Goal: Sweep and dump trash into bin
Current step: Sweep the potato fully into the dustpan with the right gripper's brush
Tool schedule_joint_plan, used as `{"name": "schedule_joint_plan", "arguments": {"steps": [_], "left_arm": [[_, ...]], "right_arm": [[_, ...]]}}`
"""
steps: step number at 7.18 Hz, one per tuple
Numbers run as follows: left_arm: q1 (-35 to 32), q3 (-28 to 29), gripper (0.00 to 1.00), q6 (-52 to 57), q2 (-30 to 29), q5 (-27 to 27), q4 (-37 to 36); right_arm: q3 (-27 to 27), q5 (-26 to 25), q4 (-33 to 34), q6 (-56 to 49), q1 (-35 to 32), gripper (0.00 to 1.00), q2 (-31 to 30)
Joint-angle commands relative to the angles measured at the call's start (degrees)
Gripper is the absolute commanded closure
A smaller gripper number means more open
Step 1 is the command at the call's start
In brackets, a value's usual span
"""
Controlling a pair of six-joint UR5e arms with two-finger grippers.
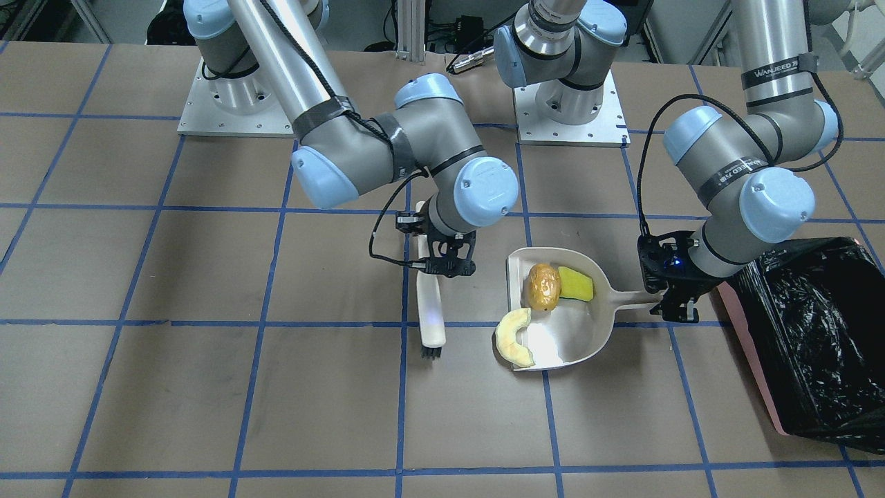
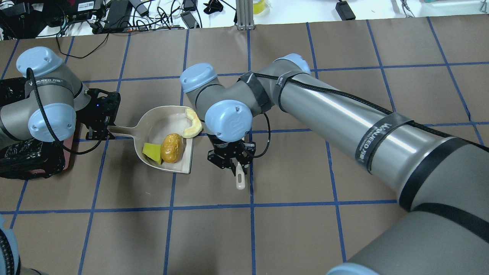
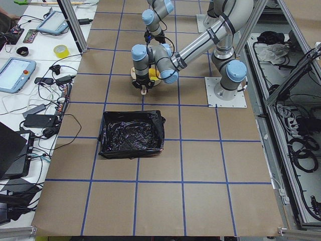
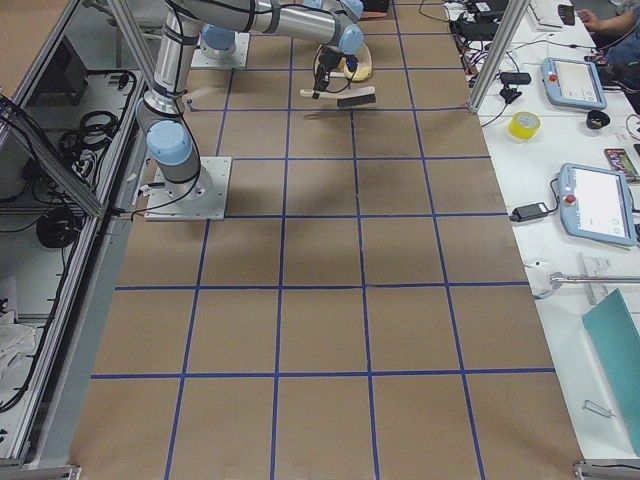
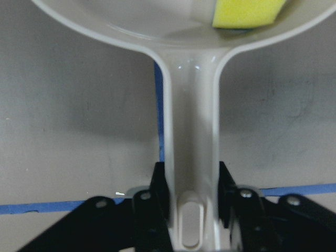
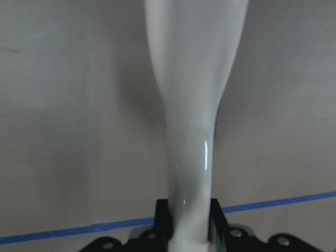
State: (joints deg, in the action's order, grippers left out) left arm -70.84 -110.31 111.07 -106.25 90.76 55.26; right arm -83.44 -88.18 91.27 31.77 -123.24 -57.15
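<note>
The beige dustpan (image 1: 577, 332) lies on the table with all three trash pieces in it. The orange-brown oval (image 1: 543, 286) and the yellow wedge (image 1: 576, 283) lie side by side near the handle. The cream crescent (image 1: 514, 337) lies at the pan's open lip. My left gripper (image 1: 672, 304) is shut on the dustpan's handle (image 5: 190, 157), with its fingers (image 5: 160, 194) on both sides. My right gripper (image 1: 446, 266) is shut on the white brush handle (image 6: 194, 105), and the bristles (image 1: 431, 352) rest on the table beside the pan's mouth. The pink bin (image 1: 750, 360) with its black bag (image 1: 823, 332) stands just beyond my left gripper.
Both arm bases (image 1: 570, 117) sit at the table's back edge. The brown paper table carries a blue tape grid. From the table's left end the bin (image 3: 132, 134) shows as open at the top. Operator benches with tablets and tape lie off the table's edge.
</note>
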Motion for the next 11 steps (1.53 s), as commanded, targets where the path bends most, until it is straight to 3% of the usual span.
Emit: {"name": "schedule_joint_plan", "arguments": {"steps": [1,4,8,11], "left_arm": [[0.0,-0.1,0.99,0.0,0.1,-0.1,0.0],[0.0,0.0,0.99,0.1,0.3,0.1,-0.1],[0.0,0.0,0.99,0.0,0.5,0.2,-0.1],[0.5,0.0,0.99,0.8,0.6,-0.3,-0.1]], "right_arm": [[3.3,6.9,1.1,4.6,-3.2,0.96,2.5],[13.0,9.4,1.6,6.4,-4.5,0.96,9.8],[19.8,14.9,1.1,9.7,-7.0,0.95,10.5],[18.9,9.3,-7.6,5.1,-2.5,0.95,7.3]]}}
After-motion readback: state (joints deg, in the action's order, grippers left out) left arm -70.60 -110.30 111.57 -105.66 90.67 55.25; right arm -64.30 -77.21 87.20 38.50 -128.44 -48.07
